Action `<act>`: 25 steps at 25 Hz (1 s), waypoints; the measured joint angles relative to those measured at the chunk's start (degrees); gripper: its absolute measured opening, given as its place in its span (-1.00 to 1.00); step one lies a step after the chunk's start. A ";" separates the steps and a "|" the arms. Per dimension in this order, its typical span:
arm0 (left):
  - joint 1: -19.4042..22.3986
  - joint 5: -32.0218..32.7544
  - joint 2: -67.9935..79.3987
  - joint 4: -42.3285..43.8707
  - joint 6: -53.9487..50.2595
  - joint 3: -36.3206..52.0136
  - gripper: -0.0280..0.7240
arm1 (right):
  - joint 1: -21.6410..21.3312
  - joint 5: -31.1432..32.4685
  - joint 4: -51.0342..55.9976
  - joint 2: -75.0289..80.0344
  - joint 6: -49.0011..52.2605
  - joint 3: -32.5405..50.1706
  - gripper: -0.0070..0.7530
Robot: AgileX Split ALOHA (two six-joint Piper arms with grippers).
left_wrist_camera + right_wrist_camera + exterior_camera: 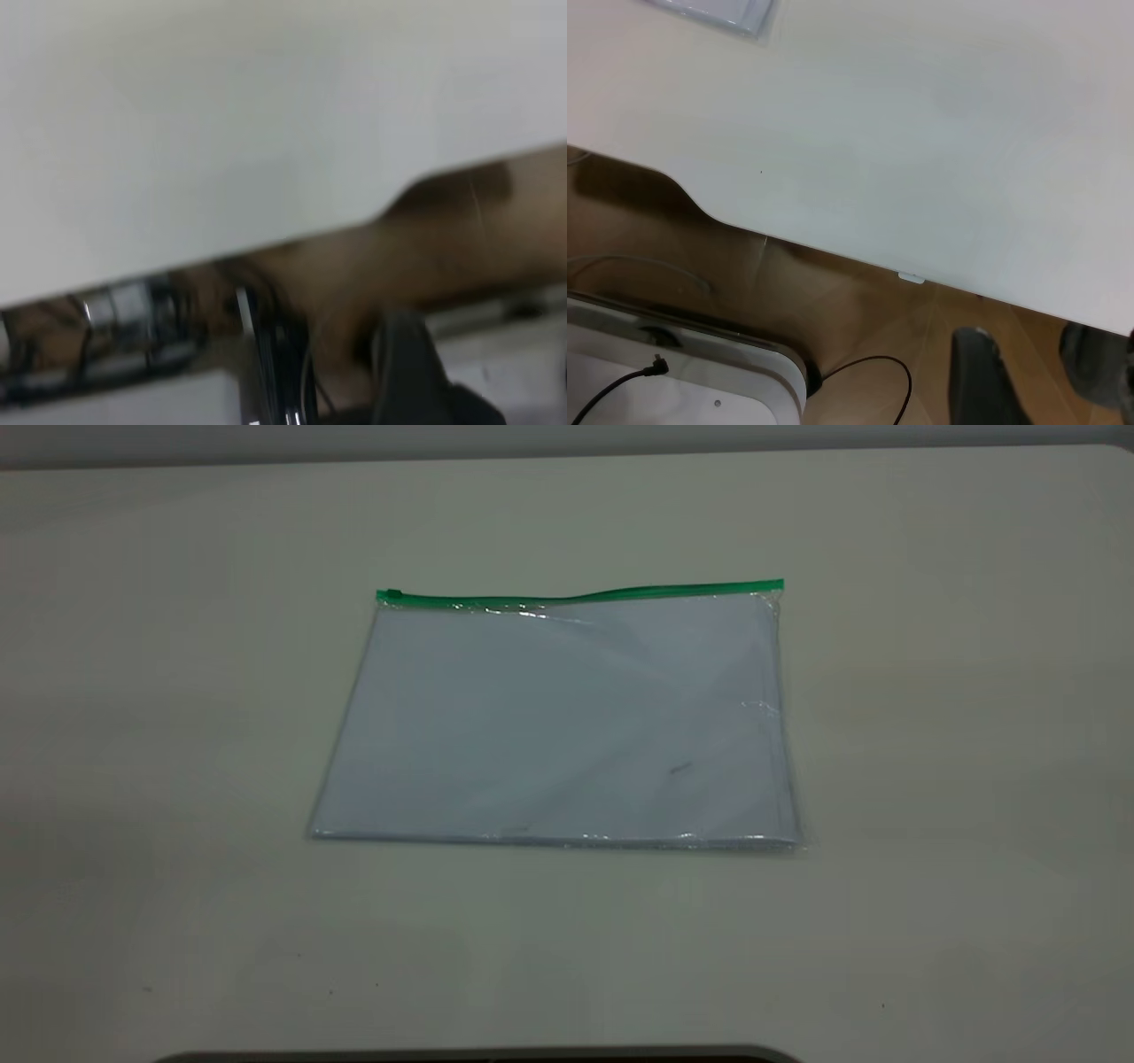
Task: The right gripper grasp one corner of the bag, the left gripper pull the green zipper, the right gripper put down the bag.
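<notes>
Bag (558,722): clear flat pouch with pale sheets inside, lying flat on the bench (957,691), about mid-bench; neither arm shows in the exterior view.
Long axis: runs left to right across the bench, parallel to the green edge.
Green zipper (580,593): strip along the bag's far edge; its slider (391,594) sits at the left end of the strip. Whether the mouth is sealed or parted cannot be told.
Corners: all four rest on the bench; none is lifted or held.
Right end effector (1036,372): out past the bench edge, over the floor; two dark fingers stand apart with nothing between them. One bag corner (731,13) shows well away from it across bare bench.
Left end effector (416,372): also beyond the bench edge; only a dark part shows, so its opening cannot be told, and no bag appears in its view.
Bearing: the bag lies inward from both arms, toward mid-bench; slider on the left arm's side, opposite corners on the right arm's side.
Stage: fits either a bag lying ready before a grasp or one set down after the pull.
</notes>
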 joint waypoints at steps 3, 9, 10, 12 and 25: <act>0.00 -0.04 -5.08 0.05 -0.04 0.07 0.35 | 0.00 0.00 0.00 0.00 0.00 0.00 0.11; 0.00 -0.04 -13.75 0.06 -0.03 0.07 0.35 | -0.82 -0.05 0.14 -1.45 0.00 0.00 0.11; 0.00 -0.04 -14.95 0.06 -0.03 0.07 0.35 | -2.60 -0.05 0.36 -2.98 0.00 0.05 0.11; 0.00 0.20 -16.76 0.06 -0.03 0.07 0.35 | -6.45 0.00 0.77 -6.85 0.00 0.05 0.11; 1.56 0.45 -20.14 0.22 -0.16 0.07 0.35 | -15.02 1.10 0.77 -28.98 0.00 0.05 0.10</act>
